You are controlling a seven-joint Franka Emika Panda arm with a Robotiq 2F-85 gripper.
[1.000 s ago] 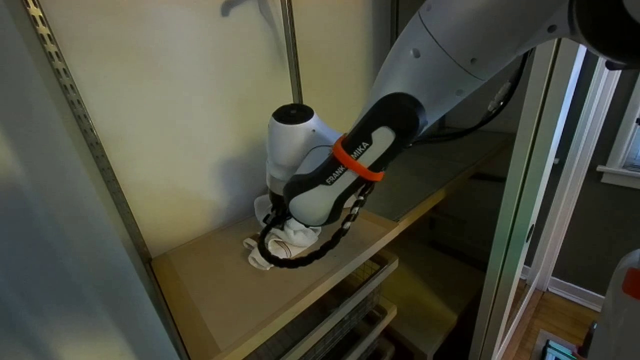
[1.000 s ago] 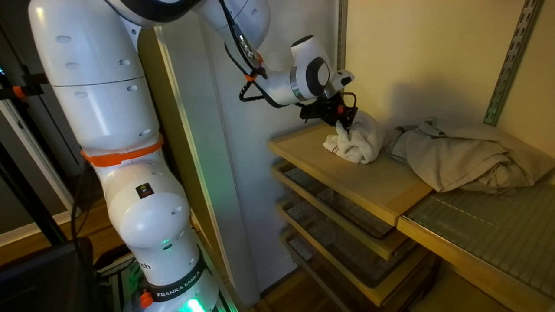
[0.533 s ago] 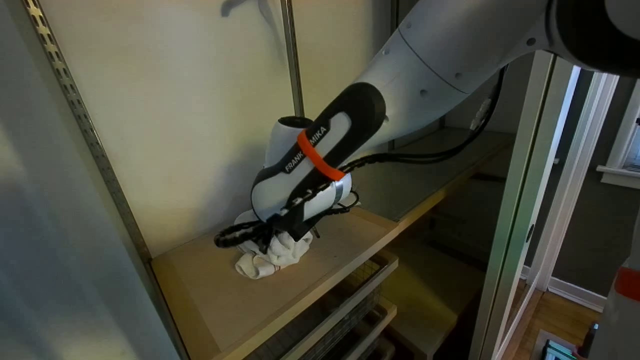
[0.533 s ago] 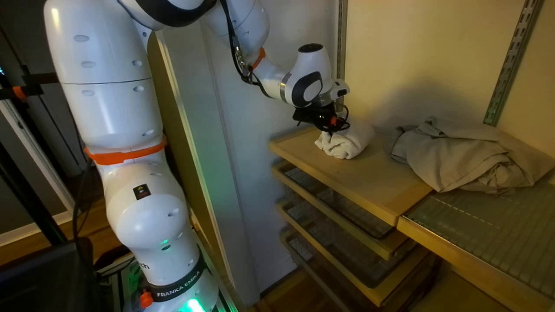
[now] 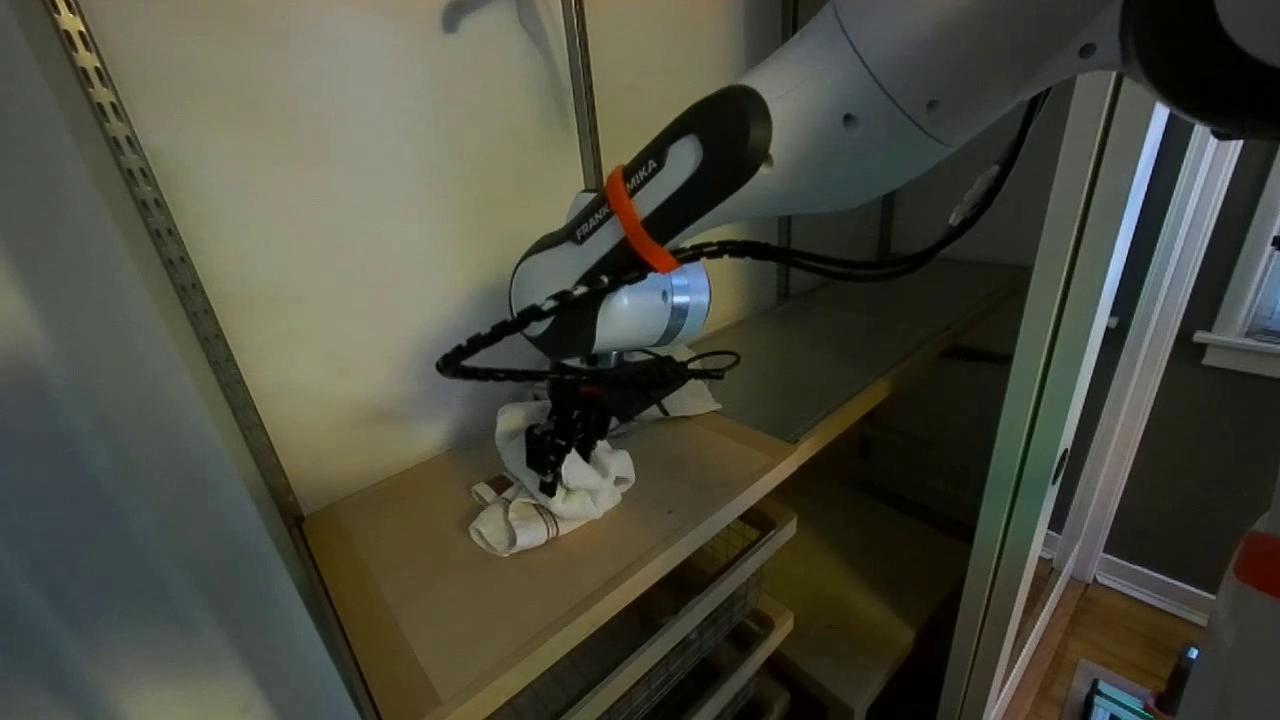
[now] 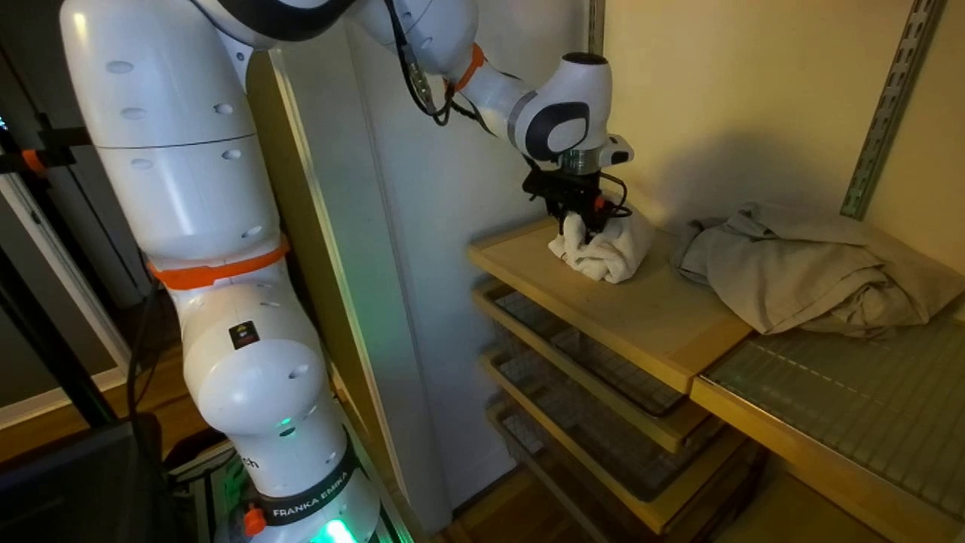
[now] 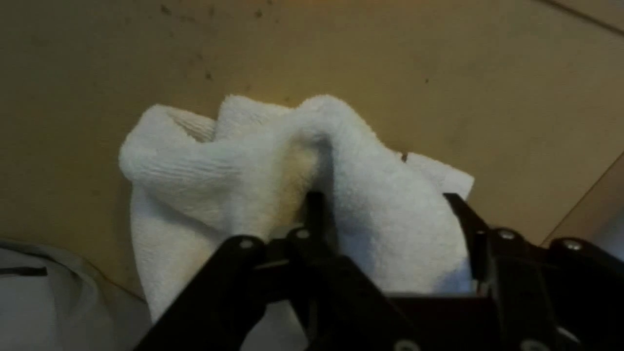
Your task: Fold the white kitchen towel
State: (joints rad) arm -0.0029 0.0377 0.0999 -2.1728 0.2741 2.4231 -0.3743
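Wrist view: the tool [image 7: 383, 197], just swung more upright, stands wide astride a ridge of towel [image 7: 358, 185], its fingers opening to let the towel go.

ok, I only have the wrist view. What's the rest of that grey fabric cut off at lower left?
Observer: The grey fabric is a rumpled heap, reaching past the wooden board onto a ribbed panel.
Operator: Any pattern on the white towel?
Observer: Thin dark stripes cross a low fold, seen in an exterior view.
Operator: Anything below the board?
Observer: Wire baskets, one above another.
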